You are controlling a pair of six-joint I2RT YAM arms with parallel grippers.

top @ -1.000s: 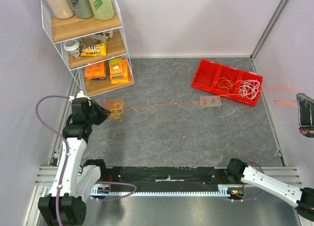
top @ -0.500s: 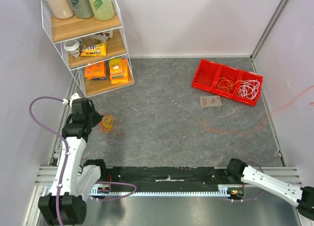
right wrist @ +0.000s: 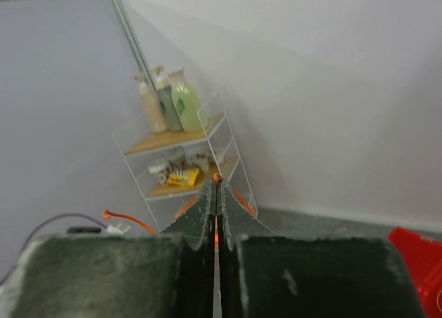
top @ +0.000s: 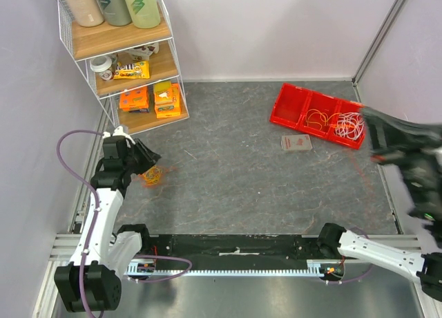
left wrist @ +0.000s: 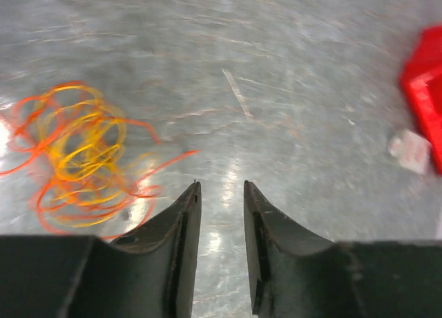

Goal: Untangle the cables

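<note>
Bright even light, table [left wrist: 297, 76] glare, the cables [left wrist: 88, 164] soft-focus, right arm [top: 404, 148] motion-blurred

Table [top: 242, 186] bears cables [top: 153, 174], red bin [top: 289, 105]

Orange/yel. cables [left wrist: 81, 151], red bin [top: 290, 105]

The surface [top: 262, 173] looks like smooth, grey-veined stone, and it shows a soft sheen in the left wrist view. The cables [left wrist: 79, 152] are thin, slick orange and yellow strands. The left end effector [left wrist: 221, 185] is matt black plastic. The red bin [top: 289, 105] is glossy plastic. The rack [top: 119, 41] has white-coated wire sides and pale wooden boards. A dull, brushed metal plate [top: 242, 294] lies along the near edge.
</note>
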